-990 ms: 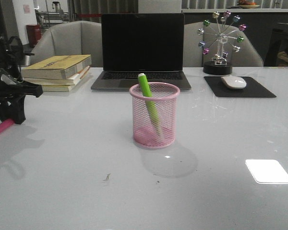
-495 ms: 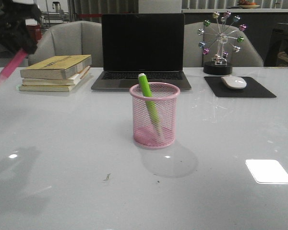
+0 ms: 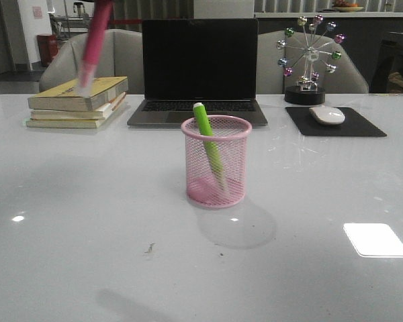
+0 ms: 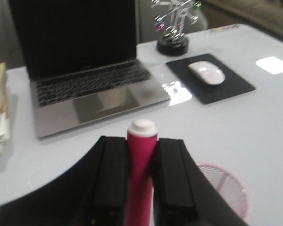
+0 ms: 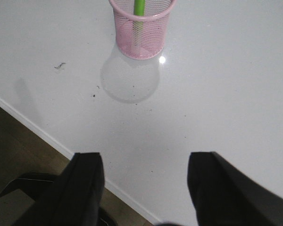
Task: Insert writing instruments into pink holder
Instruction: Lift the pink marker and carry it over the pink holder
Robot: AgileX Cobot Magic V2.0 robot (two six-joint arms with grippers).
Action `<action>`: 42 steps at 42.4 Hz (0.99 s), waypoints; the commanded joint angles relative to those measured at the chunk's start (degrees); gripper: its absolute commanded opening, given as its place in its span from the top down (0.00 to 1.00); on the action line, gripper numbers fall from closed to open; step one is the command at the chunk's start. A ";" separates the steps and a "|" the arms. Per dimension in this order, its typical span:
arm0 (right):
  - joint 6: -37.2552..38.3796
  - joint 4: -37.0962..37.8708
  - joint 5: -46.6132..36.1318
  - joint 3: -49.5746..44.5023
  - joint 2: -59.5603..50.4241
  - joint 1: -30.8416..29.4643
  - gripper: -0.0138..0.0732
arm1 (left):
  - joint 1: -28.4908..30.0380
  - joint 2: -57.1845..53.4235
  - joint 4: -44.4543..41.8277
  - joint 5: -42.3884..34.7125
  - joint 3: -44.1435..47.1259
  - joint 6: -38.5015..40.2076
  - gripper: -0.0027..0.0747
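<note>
A glossy white table (image 3: 87,221) bears laptop (image 3: 200,67), books (image 3: 78,100), mouse pad (image 3: 336,122).

Round pink wire-mesh pen cup (image 3: 216,162) stood upright on the white tabletop (image 3: 87,201). Thick lime green marker pen (image 3: 208,144) leaned inside it, its top protruding above the rolled rim. Thick magenta pink marker pen (image 4: 140,179), white-capped, was clamped between the left tool's (image 4: 140,188) black fingers (image 4: 112,183), held aloft.
</note>
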State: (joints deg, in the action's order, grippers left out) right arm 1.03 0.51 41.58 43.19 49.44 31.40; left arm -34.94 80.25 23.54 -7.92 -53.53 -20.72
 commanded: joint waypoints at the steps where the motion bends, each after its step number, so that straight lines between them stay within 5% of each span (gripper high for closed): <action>1: -0.08 0.68 -3.14 1.51 -0.49 0.01 0.27 | -5.64 0.84 0.50 -15.47 -1.33 0.45 0.85; 14: -0.08 0.68 -3.14 1.51 -0.49 0.01 0.27 | -14.87 14.62 -0.07 -42.35 -2.37 7.83 0.85; 29: -0.08 0.68 -3.14 1.51 -0.49 0.01 0.27 | -14.74 26.41 0.04 -44.80 -9.09 7.93 0.84; 42: -0.08 0.68 -3.14 1.51 -0.49 0.01 0.27 | -14.74 26.31 0.07 -41.63 -9.33 7.69 0.42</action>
State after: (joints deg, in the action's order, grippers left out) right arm 1.03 0.51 41.63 43.19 49.44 31.40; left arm -49.38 110.38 24.11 -46.51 -61.05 -13.61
